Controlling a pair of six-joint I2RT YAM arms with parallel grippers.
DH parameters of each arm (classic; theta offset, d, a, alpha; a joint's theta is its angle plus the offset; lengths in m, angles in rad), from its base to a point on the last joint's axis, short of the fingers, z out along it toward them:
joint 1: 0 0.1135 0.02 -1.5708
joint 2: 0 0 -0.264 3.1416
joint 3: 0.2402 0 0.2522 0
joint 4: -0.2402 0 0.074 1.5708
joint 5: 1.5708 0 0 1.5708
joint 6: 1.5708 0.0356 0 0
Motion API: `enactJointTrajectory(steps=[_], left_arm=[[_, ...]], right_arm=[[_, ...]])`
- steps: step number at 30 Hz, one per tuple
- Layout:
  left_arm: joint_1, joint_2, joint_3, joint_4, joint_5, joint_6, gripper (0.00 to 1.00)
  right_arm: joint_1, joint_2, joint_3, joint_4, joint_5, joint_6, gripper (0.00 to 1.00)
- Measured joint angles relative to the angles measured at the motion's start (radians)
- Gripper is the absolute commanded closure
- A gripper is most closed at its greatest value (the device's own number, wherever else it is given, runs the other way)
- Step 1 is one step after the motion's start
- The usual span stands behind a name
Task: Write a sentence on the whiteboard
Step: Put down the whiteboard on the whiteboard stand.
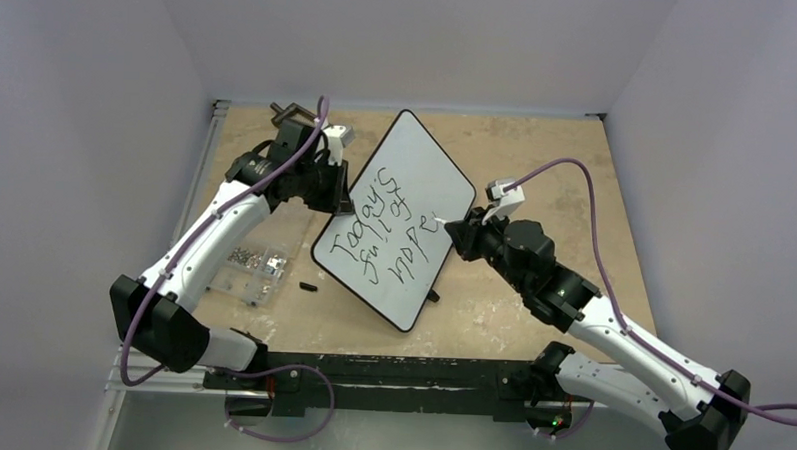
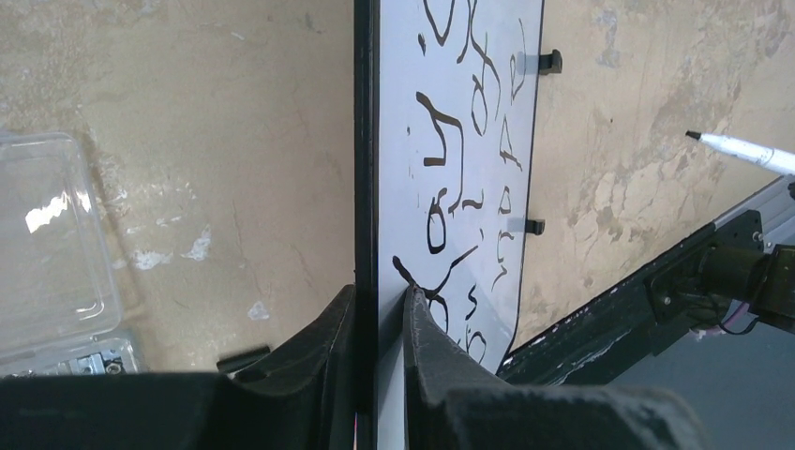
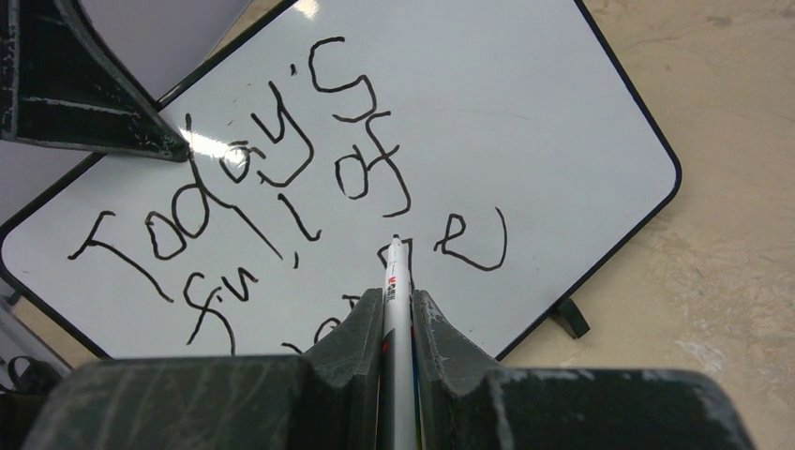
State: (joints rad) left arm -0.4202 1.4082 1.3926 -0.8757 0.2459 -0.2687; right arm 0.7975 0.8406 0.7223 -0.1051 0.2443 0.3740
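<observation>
Looking down from the overhead camera, I have the whiteboard (image 1: 421, 171) sitting diagonally in the middle of the tan surface (image 1: 547, 155), between the two arms. My left claw (image 1: 331, 188) is clenched on the board's left edge. In the left wrist view the thin black rim runs straight between the two fingers (image 2: 427, 370), which pinch it from both sides. The board is raised on that side, and its opposite edge, with the small black feet, is down by the surface.

The sentence (image 1: 384, 230) slants across the board in three black lines. I read "Today's" on top and "full of" under it. The third line looks like "hope", though my right claw (image 3: 397, 305) hides part of it in its own camera.

That right claw is grasping a white marker (image 3: 397, 277), which lies between the fingers with its black tip pointing at the board, just under "of" and beside the final "e". From the left wrist camera the marker (image 2: 741, 148) shows past the board's far edge, so the tip looks lifted off the writing face.

Left of the board, under my left arm, lies a clear plastic box (image 1: 253, 265) holding small metal parts. A small black piece (image 1: 307, 285) lies on the surface between the box and the board.
</observation>
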Motion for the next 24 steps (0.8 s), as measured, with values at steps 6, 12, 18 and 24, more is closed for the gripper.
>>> enactJointTrajectory(steps=[6, 12, 18, 24], left_arm=[[-0.011, -0.056, -0.05, 0.007, -0.008, 0.011, 0.93], [-0.027, -0.059, -0.055, 0.022, -0.034, 0.019, 0.82], [-0.034, -0.045, -0.074, 0.007, -0.084, 0.03, 0.71], [-0.057, -0.019, -0.103, -0.026, -0.15, 0.052, 0.68]], right_arm=[[0.0, -0.005, -0.012, 0.0, 0.0, 0.001, 1.0], [0.0, -0.005, -0.018, 0.001, 0.0, 0.003, 1.0], [0.0, -0.005, -0.023, 0.001, 0.0, 0.003, 1.0], [0.0, -0.005, -0.027, 0.002, 0.0, 0.003, 1.0]])
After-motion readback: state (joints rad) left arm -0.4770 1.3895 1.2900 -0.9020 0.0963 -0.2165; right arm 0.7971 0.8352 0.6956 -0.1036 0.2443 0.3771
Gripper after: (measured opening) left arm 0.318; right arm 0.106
